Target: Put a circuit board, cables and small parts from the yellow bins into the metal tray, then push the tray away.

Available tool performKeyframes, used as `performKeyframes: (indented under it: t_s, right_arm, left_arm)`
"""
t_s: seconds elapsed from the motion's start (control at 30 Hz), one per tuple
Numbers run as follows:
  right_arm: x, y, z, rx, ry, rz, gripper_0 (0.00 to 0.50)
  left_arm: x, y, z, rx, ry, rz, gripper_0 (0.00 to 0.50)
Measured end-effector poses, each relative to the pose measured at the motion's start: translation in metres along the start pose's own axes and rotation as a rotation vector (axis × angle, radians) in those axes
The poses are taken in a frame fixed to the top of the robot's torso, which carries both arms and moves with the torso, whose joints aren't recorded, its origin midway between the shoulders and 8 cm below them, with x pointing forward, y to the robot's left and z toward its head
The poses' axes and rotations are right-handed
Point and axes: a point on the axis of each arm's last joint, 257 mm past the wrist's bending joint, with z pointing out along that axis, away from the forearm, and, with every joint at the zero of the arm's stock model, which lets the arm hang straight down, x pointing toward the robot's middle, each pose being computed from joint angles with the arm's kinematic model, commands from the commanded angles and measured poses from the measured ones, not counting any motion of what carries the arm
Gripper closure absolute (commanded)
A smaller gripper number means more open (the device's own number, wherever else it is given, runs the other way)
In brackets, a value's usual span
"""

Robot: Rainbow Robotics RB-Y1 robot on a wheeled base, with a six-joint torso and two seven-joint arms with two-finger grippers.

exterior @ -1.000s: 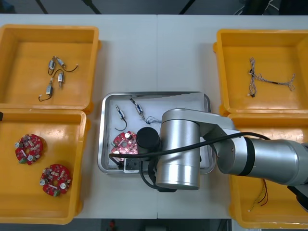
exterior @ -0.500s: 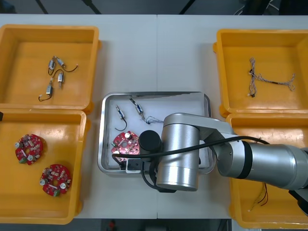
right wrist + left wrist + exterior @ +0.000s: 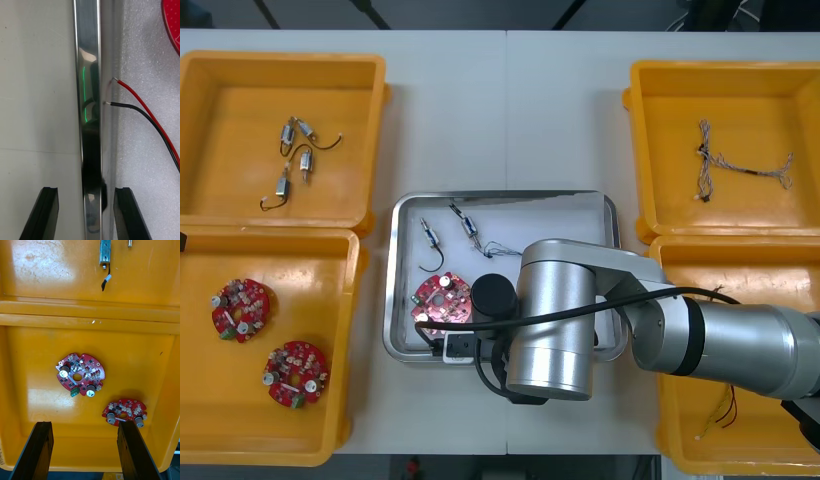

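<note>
Handwritten letters and numbers on the near left bin's rim

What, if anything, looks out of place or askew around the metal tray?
Nothing stands out. The metal tray sits square, contents inside; the right gripper, open, straddles its near rim. The left gripper hangs open over circuit boards.

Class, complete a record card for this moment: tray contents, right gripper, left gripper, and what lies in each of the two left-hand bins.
Tray contents: the metal tray holds one red circuit board, two small metal parts, and red and black wires.
Right gripper: open, fingers astride the tray's rim, one inside, one over the table.
Left gripper: open, above the near left bin.
Near left bin: two circuit boards.
Far left bin: four small metal parts.
</note>
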Motion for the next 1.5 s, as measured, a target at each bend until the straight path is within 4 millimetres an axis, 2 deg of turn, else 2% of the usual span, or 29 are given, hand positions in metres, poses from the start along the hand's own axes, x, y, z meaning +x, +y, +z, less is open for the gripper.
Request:
performKeyframes:
  t_s: [0.03,0.07,0.13,0.2,0.5,0.8,1.13,1.37,1.5]
  right_arm:
    - [0.0,0.0,0.0,0.0,-0.001,0.0,0.153]
    - [0.0,0.0,0.0,0.0,-0.002,0.0,0.217]
    - [-0.001,0.0,0.0,0.0,-0.002,-0.003,0.413]
    - [-0.001,0.0,0.0,-0.001,-0.003,-0.017,0.494]
    - [-0.001,0.0,0.0,0.003,-0.004,-0.035,0.5]
    - [-0.001,-0.017,-0.004,0.053,0.001,-0.04,0.5]
    - [0.002,-0.062,-0.029,0.13,0.004,-0.037,0.5]
    - [0.002,-0.103,-0.05,0.207,-0.025,-0.026,0.5]
    - [0.003,-0.128,-0.053,0.244,-0.033,-0.003,0.5]
  left_arm:
    - [0.0,0.0,0.0,0.0,0.0,0.0,0.0]
    - [0.0,0.0,0.0,0.0,0.0,0.0,0.0]
    - [0.0,0.0,0.0,0.0,0.0,0.0,0.0]
    - [0.0,0.0,0.0,0.0,0.0,0.0,0.0]
    - [0.0,0.0,0.0,0.0,0.0,0.0,0.0]
    - [0.0,0.0,0.0,0.0,0.0,0.0,0.0]
    - [0.0,0.0,0.0,0.0,0.0,0.0,0.0]
    - [0.0,0.0,0.0,0.0,0.0,0.0,0.0]
    - [0.0,0.0,0.0,0.0,0.0,0.0,0.0]
